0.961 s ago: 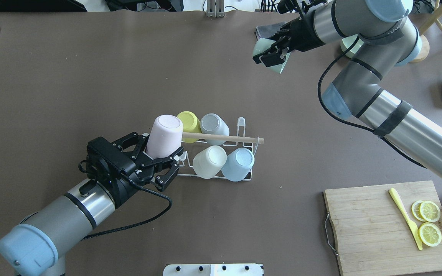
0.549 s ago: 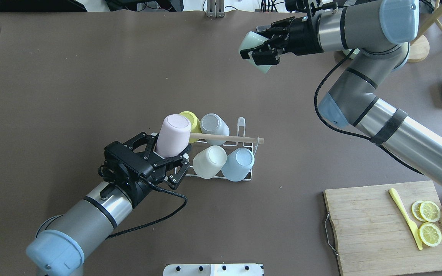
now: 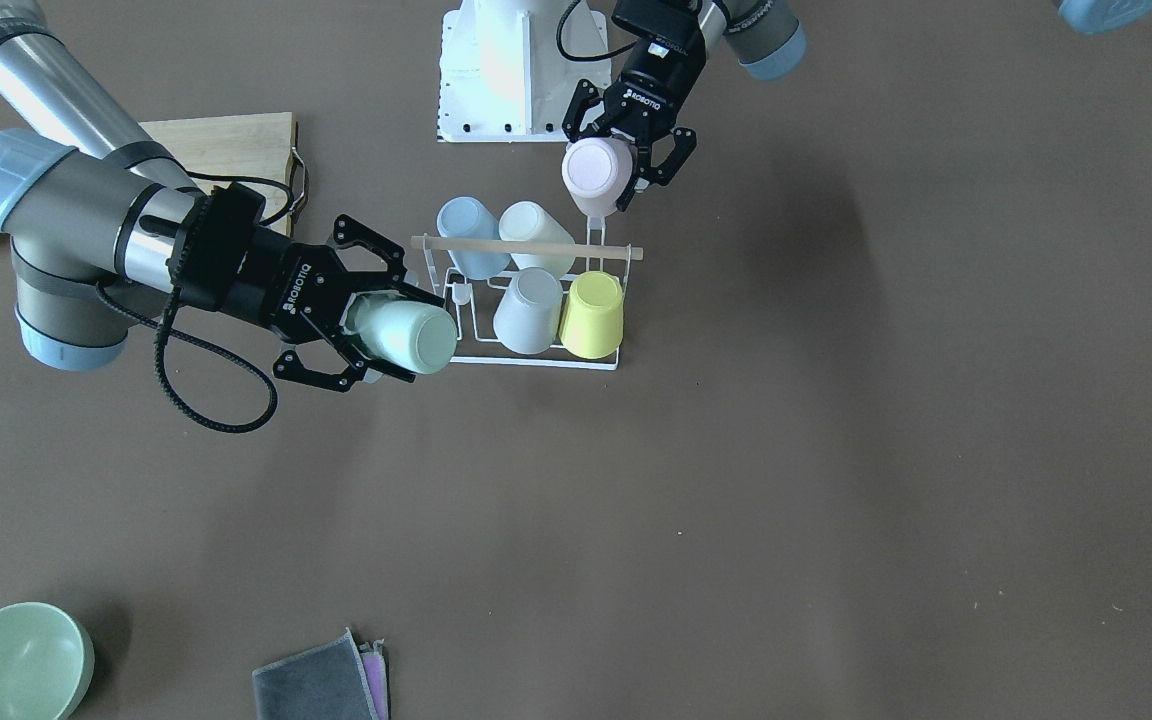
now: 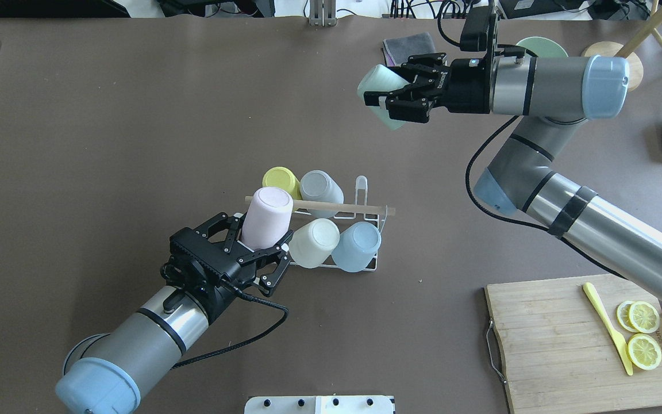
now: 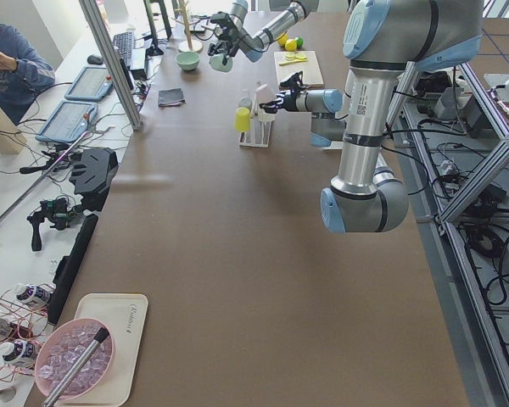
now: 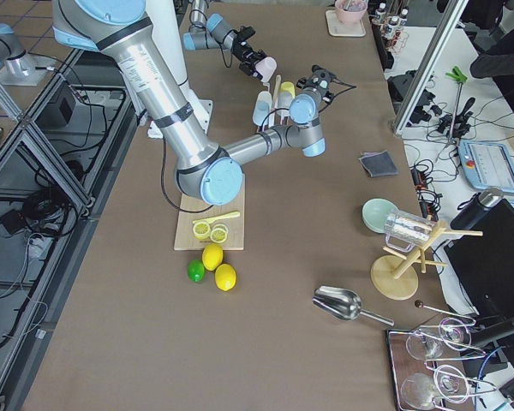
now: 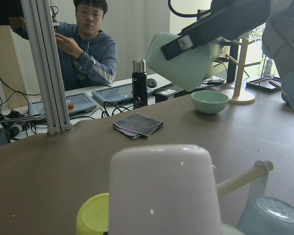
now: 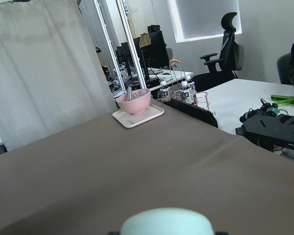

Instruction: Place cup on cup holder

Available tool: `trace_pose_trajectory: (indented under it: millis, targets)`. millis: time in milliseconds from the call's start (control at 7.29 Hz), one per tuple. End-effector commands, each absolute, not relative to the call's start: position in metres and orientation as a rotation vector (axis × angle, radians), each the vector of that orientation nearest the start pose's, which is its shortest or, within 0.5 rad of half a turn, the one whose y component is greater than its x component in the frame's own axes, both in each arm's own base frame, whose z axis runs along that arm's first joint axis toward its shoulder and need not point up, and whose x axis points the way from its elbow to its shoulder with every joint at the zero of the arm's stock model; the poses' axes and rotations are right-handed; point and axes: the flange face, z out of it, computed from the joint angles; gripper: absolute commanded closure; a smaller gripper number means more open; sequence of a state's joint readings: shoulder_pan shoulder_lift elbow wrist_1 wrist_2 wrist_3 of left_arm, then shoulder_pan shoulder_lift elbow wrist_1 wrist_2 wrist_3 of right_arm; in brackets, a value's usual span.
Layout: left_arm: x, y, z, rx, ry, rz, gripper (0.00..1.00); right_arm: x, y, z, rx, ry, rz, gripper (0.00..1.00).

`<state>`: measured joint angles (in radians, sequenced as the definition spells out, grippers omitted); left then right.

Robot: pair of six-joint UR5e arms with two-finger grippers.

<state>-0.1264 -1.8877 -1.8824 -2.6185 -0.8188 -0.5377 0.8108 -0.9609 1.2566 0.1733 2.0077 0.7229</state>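
- The left arm is the one on the job — its left pincer [image 4: 262,238] sits right at the near-left corner of the white wire cup holder [image 4: 361,190]. The right arm hangs well apart, over the far side of the brown surface [image 4: 135,115].
- The left pincer's fingers pinch a pale pink plastic cup [image 4: 266,215] from both sides, low down near its rim, with the closed base turned up.
- The relation that matters: the free corner place of the holder lies straight ahead of the left pincer and beneath the cup's mouth.
- The cup's long axis is tilted, its base leaning away from the pincer toward the light wooden rod [image 4: 354,207]. From overhead, the base overlaps the rod's end.
- Whether the mouth is already over a peg, I cannot tell — the cup itself hides it.
- Four places are taken. A yellow cup [image 4: 279,178] and a grey cup [image 4: 320,187] sit on the row away from the robot.
- A cream cup [image 4: 314,241] and a light blue cup [image 4: 357,246] sit on the row nearer the robot, the cream one just beside the pink one.
- One bare peg shows at the holder's far-right end, next to the grey cup.
- The right pincer [image 4: 392,90] pinches a mint-green plastic cup [image 4: 374,80], held up off the surface and lying nearly on its side, in line with the forearm.
- My read is that the next move calls for a short lowering along that tilted axis, then the fingers spreading. The likely risk is clipping the rod or nudging the cream neighbour.
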Motion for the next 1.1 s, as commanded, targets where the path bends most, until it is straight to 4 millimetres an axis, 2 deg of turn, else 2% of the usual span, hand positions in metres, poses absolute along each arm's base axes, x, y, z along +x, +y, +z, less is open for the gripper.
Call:
trace_pose_trajectory:
  millis: [0, 137, 549, 824, 961]
  targets:
    - [0.483, -0.266, 0.23, 1.302, 1.004, 0.019, 0.62, -0.426, -0.511, 0.263, 1.33, -1.603, -0.375, 1.0]
    - [0.483, -0.266, 0.231, 1.3, 1.004, 0.015, 0.62, -0.435, -0.5, 0.261, 1.357, -1.63, -0.349, 1.0]
    - [0.488, -0.267, 0.231, 1.299, 1.003, 0.011, 0.62, -0.445, -0.485, 0.276, 1.407, -1.706, -0.352, 1.0]
    - [0.492, -0.272, 0.232, 1.292, 1.003, -0.007, 0.62, -0.469, -0.471, 0.282, 1.381, -1.713, -0.325, 1.0]
    - [0.493, -0.274, 0.235, 1.291, 0.997, -0.004, 0.62, -0.474, -0.467, 0.287, 1.377, -1.721, -0.327, 1.0]
